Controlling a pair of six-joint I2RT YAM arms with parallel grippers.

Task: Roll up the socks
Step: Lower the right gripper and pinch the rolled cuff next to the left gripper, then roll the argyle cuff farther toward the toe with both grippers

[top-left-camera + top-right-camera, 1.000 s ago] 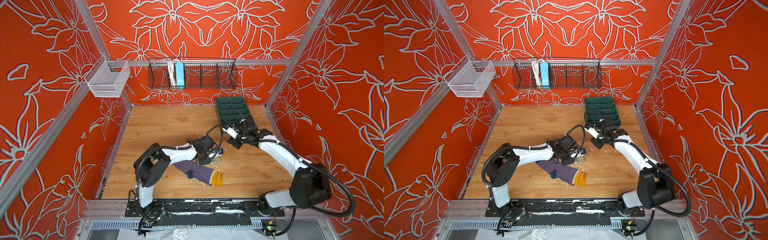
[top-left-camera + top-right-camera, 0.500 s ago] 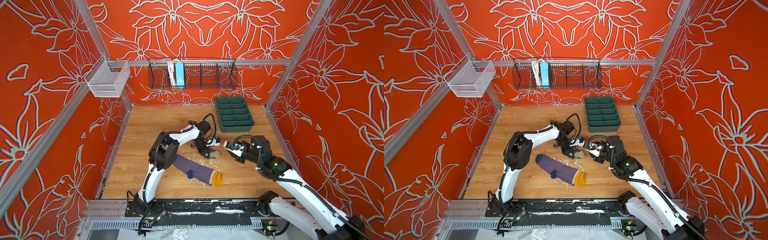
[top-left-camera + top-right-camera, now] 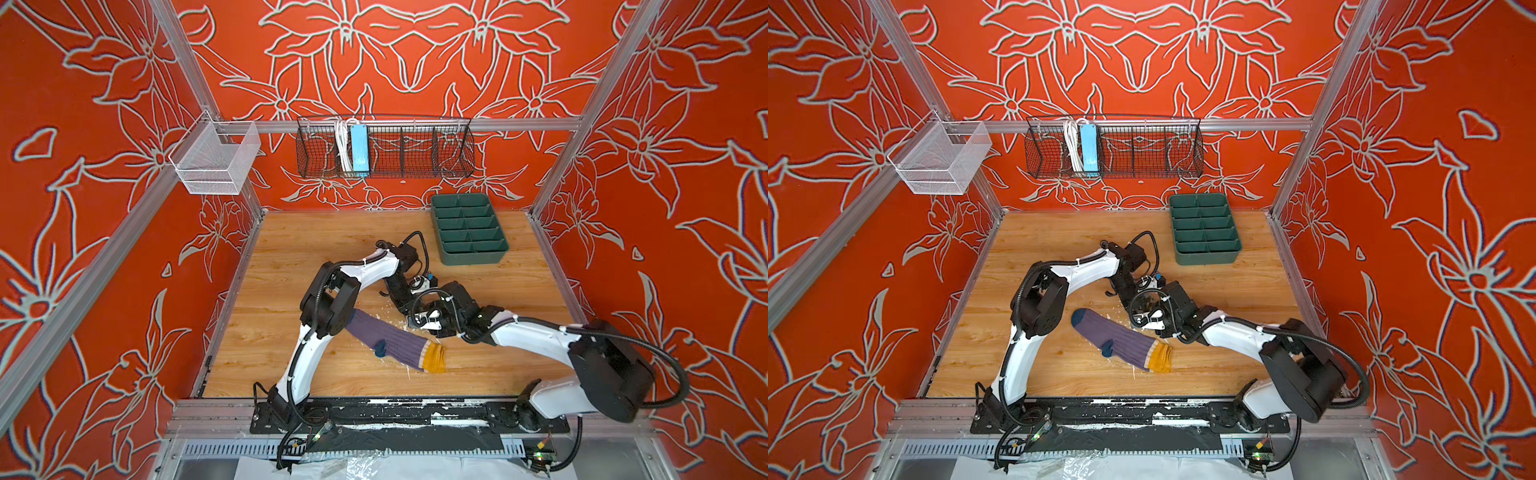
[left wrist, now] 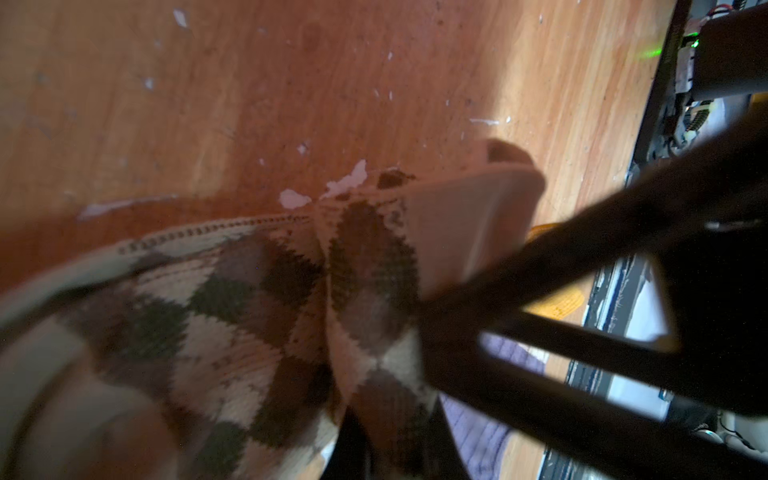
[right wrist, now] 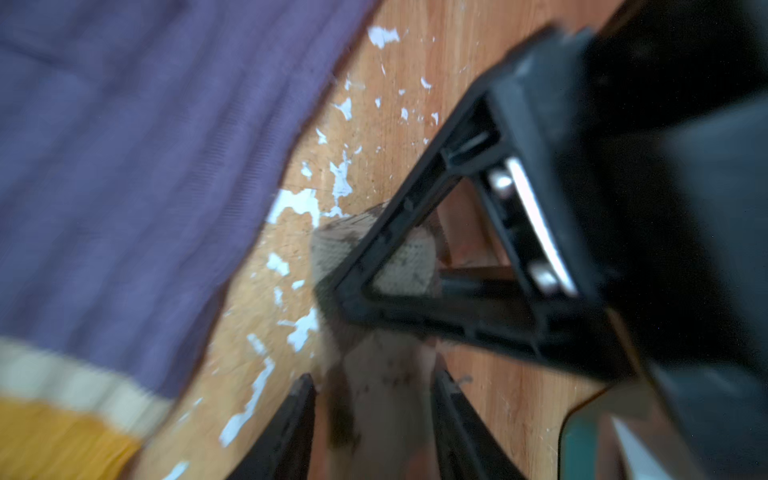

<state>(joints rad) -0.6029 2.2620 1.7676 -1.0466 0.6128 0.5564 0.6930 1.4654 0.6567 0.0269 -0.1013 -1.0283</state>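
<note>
The ribbed purple sock [image 3: 390, 345] [image 3: 1121, 340] with a navy heel and mustard cuff lies flat on the wood floor in both top views. Just behind it my two grippers meet over the beige argyle sock [image 4: 249, 311], which they mostly hide from above. My left gripper [image 3: 404, 306] [image 3: 1128, 302] [image 4: 390, 409] is shut on a fold of that sock. My right gripper [image 3: 419, 321] [image 3: 1148, 323] [image 5: 372, 374] is open, its fingers standing on either side of the beige sock's [image 5: 386, 399] end. The purple sock [image 5: 124, 145] lies beside them, untouched.
A green compartment tray [image 3: 473, 257] [image 3: 1208, 258] stands at the back right. A black wire basket [image 3: 415, 145] with a blue power strip [image 3: 359, 147] and a white mesh basket [image 3: 216, 160] hang on the walls. White flecks [image 5: 295, 203] dot the floor.
My right gripper has come from near the green tray to the beige sock beside the left gripper, and its jaws have widened. The purple sock has stayed put.
</note>
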